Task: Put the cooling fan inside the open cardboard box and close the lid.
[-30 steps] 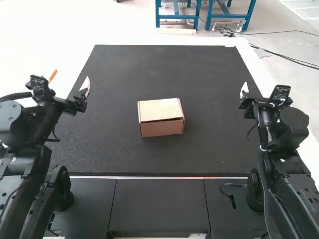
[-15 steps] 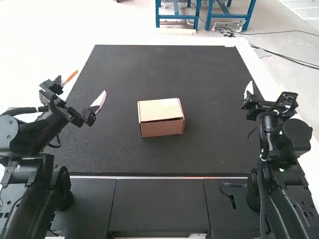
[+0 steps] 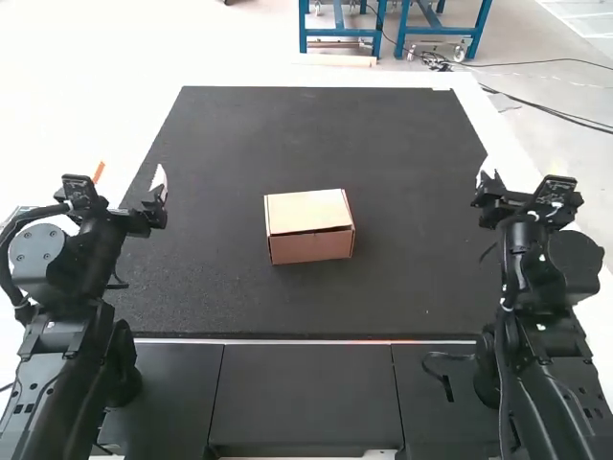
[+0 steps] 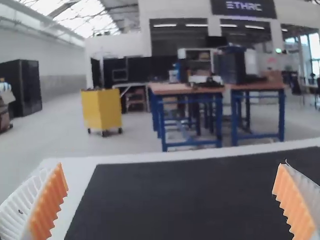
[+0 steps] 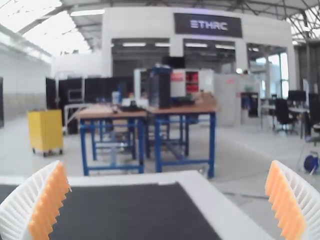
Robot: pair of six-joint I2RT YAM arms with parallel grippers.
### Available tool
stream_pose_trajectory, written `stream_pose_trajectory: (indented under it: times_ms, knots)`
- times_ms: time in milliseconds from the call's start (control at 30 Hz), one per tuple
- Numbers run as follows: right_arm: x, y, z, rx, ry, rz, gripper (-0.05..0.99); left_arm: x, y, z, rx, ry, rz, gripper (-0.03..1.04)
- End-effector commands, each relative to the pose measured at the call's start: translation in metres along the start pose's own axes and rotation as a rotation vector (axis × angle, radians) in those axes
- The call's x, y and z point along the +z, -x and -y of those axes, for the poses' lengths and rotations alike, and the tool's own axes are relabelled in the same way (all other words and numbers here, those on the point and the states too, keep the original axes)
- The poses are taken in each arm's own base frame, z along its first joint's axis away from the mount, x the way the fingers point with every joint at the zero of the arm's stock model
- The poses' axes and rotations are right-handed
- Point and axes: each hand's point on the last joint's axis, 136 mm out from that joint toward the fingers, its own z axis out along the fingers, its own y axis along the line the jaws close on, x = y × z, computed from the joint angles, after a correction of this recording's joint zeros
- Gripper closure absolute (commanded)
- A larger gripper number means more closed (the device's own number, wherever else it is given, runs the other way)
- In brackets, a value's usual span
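Observation:
A small cardboard box (image 3: 308, 225) sits in the middle of the black mat (image 3: 316, 134) with its lid flaps down flat. My left gripper (image 3: 128, 173) hovers at the mat's left edge, well clear of the box, pointing out over the mat. In the left wrist view its gripper (image 4: 170, 212) stands wide open, with an orange-padded finger (image 4: 47, 202) at each side and nothing between. My right gripper (image 3: 515, 188) is held at the mat's right edge. The right wrist view shows that gripper (image 5: 165, 207) wide open too, with ribbed fingers (image 5: 285, 200) far apart and nothing held.
The mat ends in a white table border (image 3: 144, 125) on the left, far and right sides. A dark panel (image 3: 306, 393) runs along the near edge between the two arm bases.
The left gripper swung in over the mat toward the box, then drew back to the left edge and levelled out. The right gripper shifted slightly to the right and turned a little. The box stayed put.

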Motion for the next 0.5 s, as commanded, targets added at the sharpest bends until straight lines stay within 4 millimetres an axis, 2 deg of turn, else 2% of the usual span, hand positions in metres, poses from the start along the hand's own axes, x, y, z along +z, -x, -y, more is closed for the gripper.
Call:
stream_pose_trajectory:
  times_ms: [0,133,233,333,433,467]
  knots:
    - [-0.009,-0.075,0.004,-0.009,-0.022,-0.154,0.02,-0.001,-0.017,-0.006,0.036,0.036,-0.067,0.04]
    - [-0.016,-0.107,0.003,0.044,-0.028,-0.287,0.02,-0.005,-0.047,-0.006,0.023,0.034,-0.189,0.04]
    - [-0.022,-0.124,0.002,0.069,-0.029,-0.359,0.02,-0.007,-0.059,-0.007,0.02,0.04,-0.238,0.04]
    - [-0.031,-0.144,0.003,0.056,-0.031,-0.446,0.02,-0.008,-0.062,-0.008,0.021,0.044,-0.25,0.04]
    - [-0.034,-0.151,0.0,0.052,-0.016,-0.477,0.02,-0.009,-0.063,-0.007,0.021,0.041,-0.256,0.04]
    - [-0.039,-0.16,-0.001,0.044,-0.009,-0.518,0.02,-0.009,-0.063,-0.007,0.021,0.041,-0.255,0.04]
